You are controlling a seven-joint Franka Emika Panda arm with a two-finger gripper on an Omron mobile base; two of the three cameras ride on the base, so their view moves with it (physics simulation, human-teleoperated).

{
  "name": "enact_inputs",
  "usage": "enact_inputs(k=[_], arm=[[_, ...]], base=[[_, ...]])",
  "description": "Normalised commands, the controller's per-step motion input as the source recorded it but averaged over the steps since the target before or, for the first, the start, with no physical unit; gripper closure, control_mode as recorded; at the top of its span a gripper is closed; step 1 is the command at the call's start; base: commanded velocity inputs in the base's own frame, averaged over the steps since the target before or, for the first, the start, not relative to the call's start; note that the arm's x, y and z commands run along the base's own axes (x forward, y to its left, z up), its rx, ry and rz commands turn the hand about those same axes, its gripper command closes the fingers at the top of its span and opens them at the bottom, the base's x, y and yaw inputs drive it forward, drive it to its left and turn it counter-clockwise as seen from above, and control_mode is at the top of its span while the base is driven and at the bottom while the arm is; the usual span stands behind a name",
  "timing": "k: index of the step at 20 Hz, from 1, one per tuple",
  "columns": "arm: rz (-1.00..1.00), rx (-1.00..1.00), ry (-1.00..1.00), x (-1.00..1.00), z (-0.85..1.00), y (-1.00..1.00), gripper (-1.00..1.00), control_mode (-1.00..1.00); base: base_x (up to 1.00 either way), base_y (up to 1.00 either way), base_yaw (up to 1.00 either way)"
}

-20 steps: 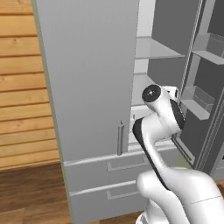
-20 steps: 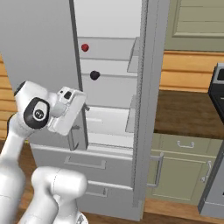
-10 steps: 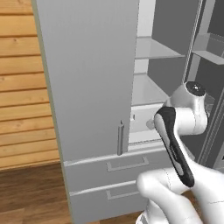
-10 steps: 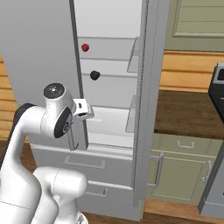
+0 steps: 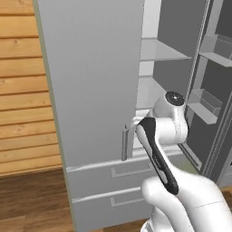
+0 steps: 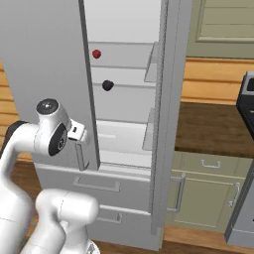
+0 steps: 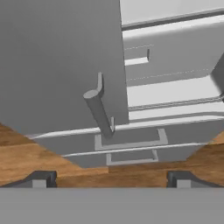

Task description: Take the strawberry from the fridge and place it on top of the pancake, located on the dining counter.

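1. The strawberry [image 6: 96, 53] sits on an upper white shelf inside the fridge [image 6: 44, 59], near the shelf's left end, well above the jaws and farther in than they reach.
2. One shelf lower, a dark purple-black round fruit [image 6: 107, 85] lies slightly right of the strawberry, also above the jaws.
3. The gripper [image 7: 111, 178] has its jaws spread wide with nothing between them; in the hand view the two dark fingertips [image 7: 41, 179] stand far apart at the bottom edge.
4. Straight ahead of the jaws is the vertical bar handle [image 7: 99, 114] of the fridge's closed left door [image 5: 90, 77], apart from the fingertips and not touched.
5. Beyond the handle, past the edge of the closed door, the lower white shelf [image 7: 175, 89] of the open compartment shows, and below the handle lie the two drawer fronts [image 7: 131, 142] with their protruding pulls.
6. The right fridge door [image 5: 213, 90] stands open, with clear bins [image 5: 204, 105] on its inner side.
7. The wooden floor [image 7: 26, 153] lies beneath the jaws, at the foot of the fridge.
8. To the right of the fridge, well away from the jaws, stand green cabinets [image 6: 203, 191] with a dark wooden top.
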Motion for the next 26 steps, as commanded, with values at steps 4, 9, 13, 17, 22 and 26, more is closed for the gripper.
enact_inputs(k=[4, 9, 13, 17, 22, 26], arm=[[-0.12, -0.02, 0.08, 0.77, -0.15, 0.20, -1.00, -1.00], [0.00, 0.00, -0.01, 0.59, -0.27, 0.16, -1.00, -1.00], [0.00, -0.01, 0.00, 0.49, -0.47, 0.33, -1.00, -1.00], [0.00, 0.00, 0.00, 0.55, -0.55, 0.07, -1.00, -1.00], [0.00, 0.00, 0.00, 0.30, -0.27, 0.00, -1.00, -1.00], [0.00, -0.01, 0.00, 0.12, -0.20, 0.00, -1.00, -1.00]], base=[[0.00, 0.00, 0.00], [0.00, 0.00, 0.00], [0.00, 0.00, 0.00], [0.00, 0.00, 0.00], [0.00, 0.00, 0.00], [0.00, 0.00, 0.00]])
